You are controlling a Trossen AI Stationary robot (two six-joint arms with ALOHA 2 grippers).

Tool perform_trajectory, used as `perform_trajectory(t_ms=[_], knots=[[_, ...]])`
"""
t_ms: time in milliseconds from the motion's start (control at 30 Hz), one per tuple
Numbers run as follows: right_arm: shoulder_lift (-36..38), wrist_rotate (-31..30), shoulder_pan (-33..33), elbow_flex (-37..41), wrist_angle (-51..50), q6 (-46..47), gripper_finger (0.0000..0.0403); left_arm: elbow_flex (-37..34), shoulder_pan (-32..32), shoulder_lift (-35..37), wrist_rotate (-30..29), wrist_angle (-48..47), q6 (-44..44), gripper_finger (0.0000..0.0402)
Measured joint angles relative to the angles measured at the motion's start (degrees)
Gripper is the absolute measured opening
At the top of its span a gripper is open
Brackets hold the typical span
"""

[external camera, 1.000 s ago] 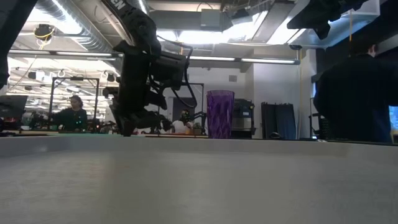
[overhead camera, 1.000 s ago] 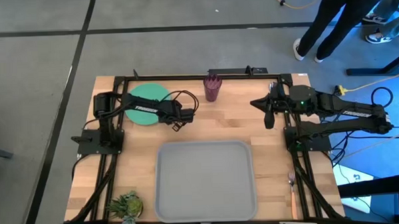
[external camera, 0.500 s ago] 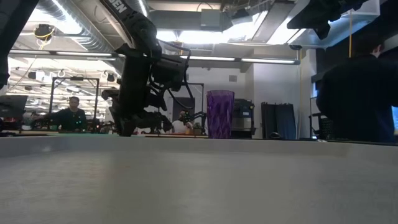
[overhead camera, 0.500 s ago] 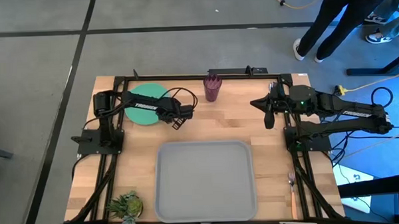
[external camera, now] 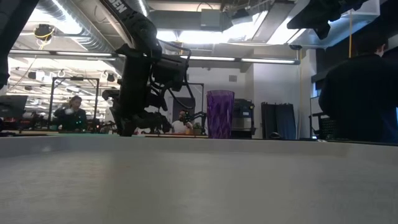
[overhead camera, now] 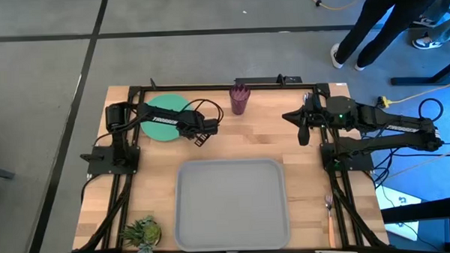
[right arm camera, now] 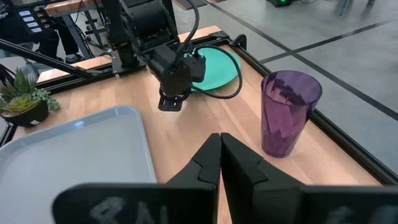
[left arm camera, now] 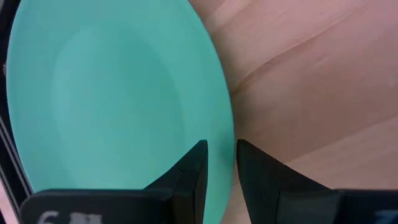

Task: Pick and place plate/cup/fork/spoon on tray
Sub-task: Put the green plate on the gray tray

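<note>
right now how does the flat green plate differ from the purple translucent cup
The flat round green plate lies low on the wooden table; the translucent purple cup stands upright and tall. The plate is much wider than the cup. The left gripper has its fingers astride the plate's rim, while the cup stands apart, untouched. Both sit at the table's far edge, outside the light-grey tray.

Black jointed arms, looped black cables
</note>
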State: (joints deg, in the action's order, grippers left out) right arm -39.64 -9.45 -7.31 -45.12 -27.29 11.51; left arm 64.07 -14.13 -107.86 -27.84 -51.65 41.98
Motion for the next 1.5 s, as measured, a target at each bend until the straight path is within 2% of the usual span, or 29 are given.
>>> perform_trajectory(t_ms=[133,600,1033,1233,1500], knots=[[0.0,0.0,0.0,0.0,0.0,0.0,0.0017,-0.1,0.0,-1.4,1.5,0.7,-2.7,0.0078],[0.0,0.0,0.0,0.0,1.0,0.3,0.0017,-0.1,-0.1,-1.9,0.2,0.5,-8.3,0.0076],[0.0,0.0,0.0,0.0,2.7,0.2,0.0017,-0.2,-0.8,-2.0,-1.3,-0.4,-11.1,0.0007],[0.0,0.0,0.0,0.0,2.7,0.2,0.0017,-0.2,-0.6,-0.9,0.7,-2.2,-13.2,0.0004],[0.0,0.0,0.0,0.0,2.8,0.2,0.0017,-0.2,0.4,4.2,5.7,-4.8,-16.0,0.0002]])
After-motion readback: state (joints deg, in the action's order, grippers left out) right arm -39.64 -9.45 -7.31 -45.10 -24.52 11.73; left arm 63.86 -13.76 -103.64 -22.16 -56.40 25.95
